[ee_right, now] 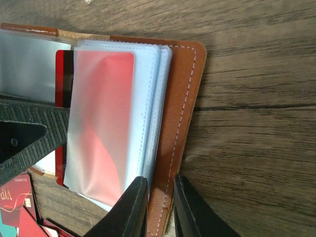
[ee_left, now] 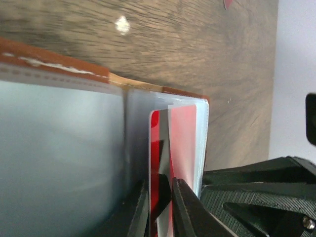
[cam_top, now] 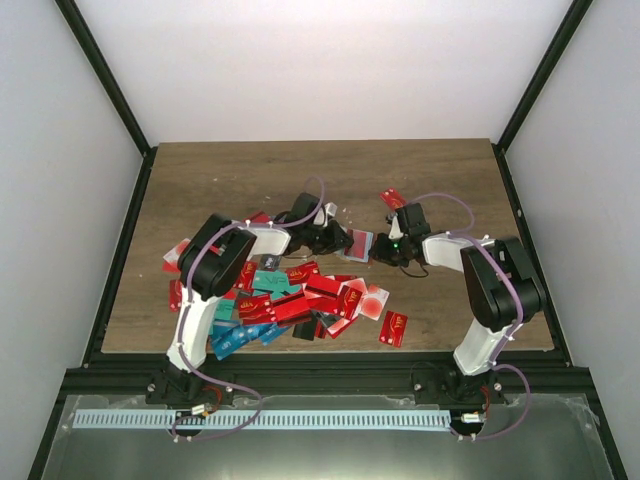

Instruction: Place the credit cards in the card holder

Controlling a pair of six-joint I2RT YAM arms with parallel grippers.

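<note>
- Left wrist cam: left jaws clamped on a red card (ee_left: 155, 148), its far end already inside a frosted sleeve (ee_left: 185, 138) of the card holder (ee_left: 64, 61)
- right wrist cam: right jaws pinched shut on the holder's brown stitched cover (ee_right: 182, 98), pinning it down
- holder lies open on the bench (cam_top: 250, 170) between the two sets of jaws, just past the card pile (cam_top: 290, 300)
- card looks mostly in, only the black-stripe edge poking out, so imo this is the last bit of the insert
- doing it well = push straight along the sleeve w/ the card flat, no twist, or the thin plastic prob buckles
- left jaws sit right at the sleeve mouth, so let go b4 they jam it, then nudge the edge home
- right side shld grip firm so nothing slides
</note>
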